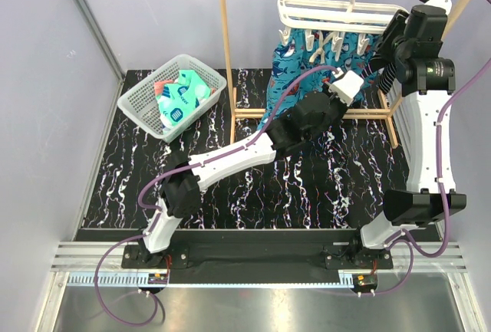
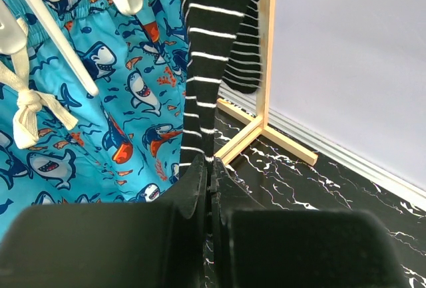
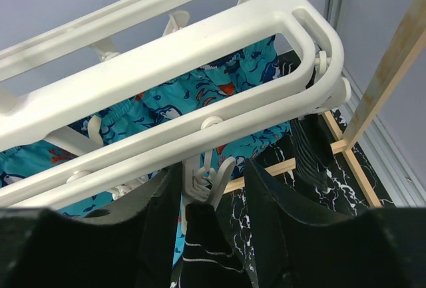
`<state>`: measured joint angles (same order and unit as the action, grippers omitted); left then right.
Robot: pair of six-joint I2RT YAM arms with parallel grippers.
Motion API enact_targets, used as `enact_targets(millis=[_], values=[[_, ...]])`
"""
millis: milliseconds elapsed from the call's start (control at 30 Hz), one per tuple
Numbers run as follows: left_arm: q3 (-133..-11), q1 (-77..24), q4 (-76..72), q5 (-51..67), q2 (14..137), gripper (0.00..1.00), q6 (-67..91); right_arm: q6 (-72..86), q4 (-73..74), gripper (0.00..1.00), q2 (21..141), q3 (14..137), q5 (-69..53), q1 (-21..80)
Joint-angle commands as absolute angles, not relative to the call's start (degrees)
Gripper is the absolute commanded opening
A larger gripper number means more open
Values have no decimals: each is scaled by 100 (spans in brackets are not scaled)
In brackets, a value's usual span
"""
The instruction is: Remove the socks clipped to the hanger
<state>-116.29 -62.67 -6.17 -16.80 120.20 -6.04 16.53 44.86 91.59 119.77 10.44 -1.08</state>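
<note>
Black with thin white stripes, a striped sock (image 2: 203,68) hangs long and limp from the white slatted hanger (image 3: 200,55), in front of the blue shark-print cloth (image 2: 100,102). The left gripper (image 2: 210,168) has its jaws clenched on the sock's lower end. Above, the right gripper (image 3: 213,191) holds its jaws parted, one on either side of a white clip (image 3: 203,181) under the hanger's rail. A teal sock (image 1: 180,98) and a coral sock (image 1: 161,87) lie in the mesh basket (image 1: 138,108) on the bench (image 1: 307,186).
</note>
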Motion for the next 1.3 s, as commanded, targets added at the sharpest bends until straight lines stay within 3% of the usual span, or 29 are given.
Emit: enact_targets(millis=[0, 233, 300, 433, 467, 500, 567, 600, 633, 733, 1100, 1267], values=[[-11856, -6319, -1002, -1811, 11953, 0, -694, 1529, 4078, 49, 9053, 11918, 1345, -26], [-11856, -6319, -1002, -1828, 11962, 0, -677, 1433, 3946, 41, 8956, 11804, 1512, -26], [-11856, -6319, -1002, -1828, 11962, 0, -686, 1415, 3911, 27, 8921, 11734, 1494, 113], [-11856, -6328, -1002, -1846, 11962, 0, -686, 1415, 3727, 22, 8789, 11540, 1284, 114], [-11865, -6328, -1002, -1846, 11962, 0, -677, 1415, 3683, 18, 8737, 11505, 1275, 114], [-11865, -6328, -1002, -1846, 11962, 0, -668, 1424, 3665, 9, 8728, 11453, 1257, 114], [-11865, -6328, -985, -1846, 11962, 0, -650, 1424, 3656, 7, 8719, 11435, 1222, 106], [-11865, -6328, -976, -1846, 11945, 0, -633, 1424, 3665, 9, 8736, 11443, 1187, 114], [-11857, -6328, -967, -1837, 11944, 0, -615, 1441, 3700, 26, 8728, 11452, 1073, 106], [-11865, -6319, -871, -1758, 11909, 0, -492, 1503, 3849, 51, 8754, 11540, 854, 105], [-11575, -5801, -431, -291, 11444, 0, 895, 1758, 4000, 77, 8482, 11471, -965, -666], [-11689, -5529, -255, 561, 11364, 0, 1396, 2319, 3455, 86, 8192, 11005, -2564, -1396]])
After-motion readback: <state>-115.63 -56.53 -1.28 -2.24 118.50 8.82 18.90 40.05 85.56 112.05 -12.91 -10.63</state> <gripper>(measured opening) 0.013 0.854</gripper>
